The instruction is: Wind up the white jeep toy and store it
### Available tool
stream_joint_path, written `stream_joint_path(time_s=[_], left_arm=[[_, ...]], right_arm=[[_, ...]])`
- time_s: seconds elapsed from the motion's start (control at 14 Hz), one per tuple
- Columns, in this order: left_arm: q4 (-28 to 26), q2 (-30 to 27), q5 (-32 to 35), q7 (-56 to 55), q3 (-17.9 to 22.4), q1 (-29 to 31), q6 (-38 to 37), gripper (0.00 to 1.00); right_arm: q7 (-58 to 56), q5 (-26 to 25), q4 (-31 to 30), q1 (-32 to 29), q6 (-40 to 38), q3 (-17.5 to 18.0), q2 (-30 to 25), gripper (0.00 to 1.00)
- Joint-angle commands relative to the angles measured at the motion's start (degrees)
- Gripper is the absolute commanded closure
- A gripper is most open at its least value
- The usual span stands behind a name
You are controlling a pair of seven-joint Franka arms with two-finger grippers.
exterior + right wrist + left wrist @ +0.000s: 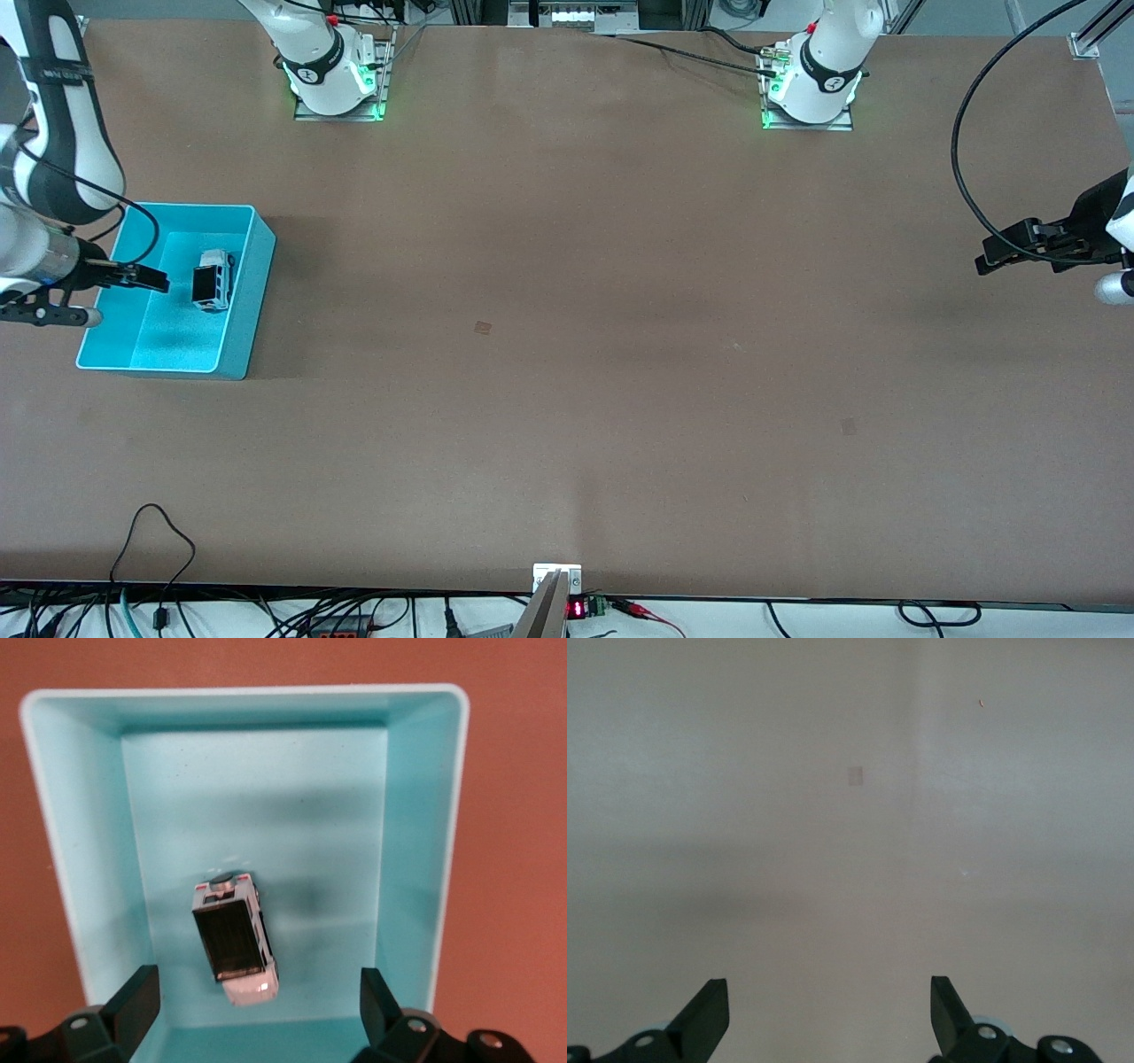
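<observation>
Storage looks done: white jeep toy [236,939] sits in the teal bin [423,859] beneath the right gripper [252,1005], fingers apart and empty (left gripper [828,1014], also spread, waits over bare worktop [567,354]).

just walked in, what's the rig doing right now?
The small white jeep toy with a black roof panel lies inside the open teal plastic bin at the right arm's end of the brown table. The right gripper is over the bin, fingers open, holding nothing. The left gripper waits, open and empty, over bare table at the left arm's end.
</observation>
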Motion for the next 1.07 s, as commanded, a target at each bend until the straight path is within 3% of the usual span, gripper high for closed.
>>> stream_joint_path(time_s=[0.0, 0.36, 0.57, 0.79, 1.0], left_arm=[[-0.3, -0.4, -1.2, 0.7, -0.2, 0.3, 2.1, 0.00], [-0.8, -0.4, -1.2, -0.1, -0.2, 0.0, 2.7, 0.00], [-0.9, -0.4, -0.7, -0.1, -0.2, 0.2, 2.6, 0.00], [-0.9, -0.1, -0.7, -0.1, -0.1, 0.6, 2.6, 0.00], [-0.9, -0.2, -0.7, -0.1, -0.2, 0.5, 2.7, 0.00]], right_arm=[[-0.2, 0.7, 7.1, 0.5, -11.1, 1.3, -1.7, 0.00], [3.0, 5.4, 11.5, 3.6, -24.3, 2.4, -8.6, 0.00], [3.3, 7.1, 20.4, 6.1, -32.4, 2.2, -8.8, 0.00], [3.4, 9.0, 22.6, 9.7, -33.3, -3.4, -8.6, 0.00], [3.6, 8.8, 21.2, 12.1, -32.6, -4.2, -8.5, 0.00]])
